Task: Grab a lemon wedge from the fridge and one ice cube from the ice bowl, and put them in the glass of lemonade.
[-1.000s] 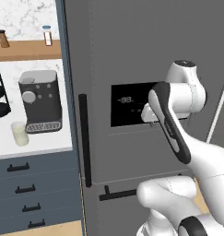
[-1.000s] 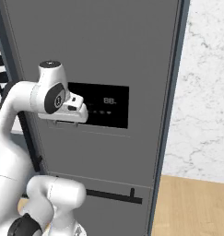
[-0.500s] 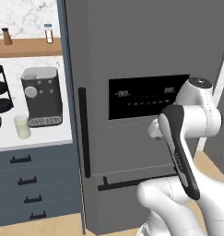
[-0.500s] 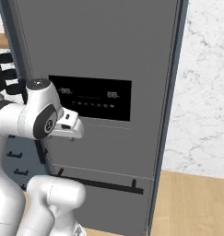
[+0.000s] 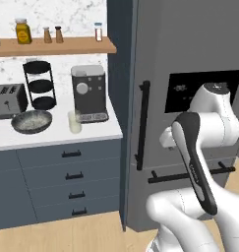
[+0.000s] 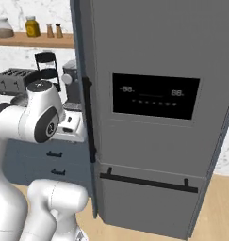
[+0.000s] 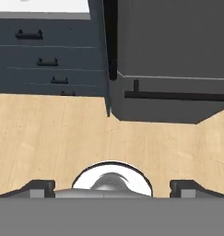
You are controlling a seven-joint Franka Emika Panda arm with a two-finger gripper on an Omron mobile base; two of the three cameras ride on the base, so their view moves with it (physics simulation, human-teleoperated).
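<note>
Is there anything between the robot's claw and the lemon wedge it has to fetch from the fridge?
Yes. The tall dark grey fridge is closed, so its door with the black vertical bar handle shuts off whatever is inside. The open claw is empty and looks down at the wooden floor.

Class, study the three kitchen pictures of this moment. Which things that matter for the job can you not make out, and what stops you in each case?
- Lemon wedge: hidden, because the fridge door is shut in both base views.
- Ice cubes: too small to tell apart inside the ice bowl in the left base view.
- Glass of lemonade: too small to judge its fill.
</note>
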